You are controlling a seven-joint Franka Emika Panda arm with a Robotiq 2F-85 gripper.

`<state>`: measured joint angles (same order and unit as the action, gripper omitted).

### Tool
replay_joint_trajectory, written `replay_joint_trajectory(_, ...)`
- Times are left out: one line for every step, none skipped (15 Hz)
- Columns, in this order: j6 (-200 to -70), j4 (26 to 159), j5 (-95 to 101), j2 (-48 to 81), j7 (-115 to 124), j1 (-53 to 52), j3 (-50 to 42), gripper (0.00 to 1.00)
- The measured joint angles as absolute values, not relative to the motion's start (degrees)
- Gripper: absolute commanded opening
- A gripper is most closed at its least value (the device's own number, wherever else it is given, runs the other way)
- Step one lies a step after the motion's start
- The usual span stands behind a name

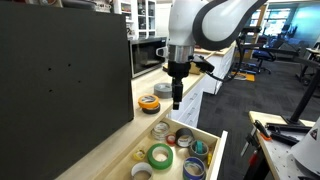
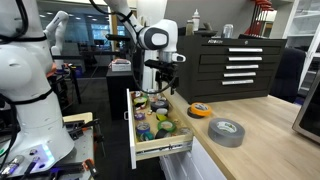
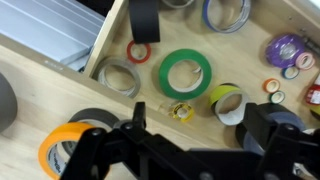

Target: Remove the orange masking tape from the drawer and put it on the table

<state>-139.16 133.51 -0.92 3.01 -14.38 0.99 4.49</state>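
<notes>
- Filling the bottom of the wrist view, the gripper (image 3: 195, 135) is dark, but its outline can be made out.
- Its two fingers (image 3: 135, 118) seem to stand apart, with nothing held between them.
- The orange masking tape (image 3: 58, 150) is partly covered by the gripper's dark body and is cut off by the lower edge of the wrist view.
- This tape lies flat on a black roll on the table (image 3: 40, 95), outside the drawer (image 3: 100, 45) and near its side wall.
- A big grey roll (image 2: 226, 131) lies on the same table, a little apart from the orange tape. In the wrist view only a slice of it shows at the left edge.
- A black roll (image 3: 145, 12) is cut off by the top edge of the wrist view.
- Some small round things at the right edge of the wrist view are too small to name.
- The table is light wood with a fine grain, and the drawer has pale wooden walls and a pale wooden floor.
- All the rolls are round rings with an open middle, and most of them lie flat.
- The drawer stands pulled out and holds many rolls.
- Among them are a wide green roll (image 3: 186, 73), a thin grey ring (image 3: 118, 78), a small red ring (image 3: 138, 52), a purple roll (image 3: 285, 47) and a yellow and black roll (image 3: 228, 102).
- The green roll lies near the middle of the drawer, with the grey ring just beside it on the side toward the table.
</notes>
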Motion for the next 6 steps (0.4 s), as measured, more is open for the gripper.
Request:
replay_joint_trajectory(-137.1, 135.1, -2.5, 0.9, -15.2, 0.5, 4.6, 1.0)
replay_joint_trajectory(-135.2, 136.7, -4.1, -1.0, -16.0, 0.0, 4.6, 1.0)
replay_joint_trajectory(-133.5, 138.1, -5.3, -2.8, -16.5, -0.6, 4.6, 1.0)
replay_joint_trajectory(-132.2, 139.4, -5.8, -4.2, -16.6, -1.2, 4.6, 1.0)
replay_joint_trajectory(-131.4, 140.4, -6.0, -5.4, -16.6, -1.8, 4.7, 1.0)
replay_joint_trajectory(-131.3, 141.2, -6.1, -6.2, -16.6, -2.2, 4.7, 1.0)
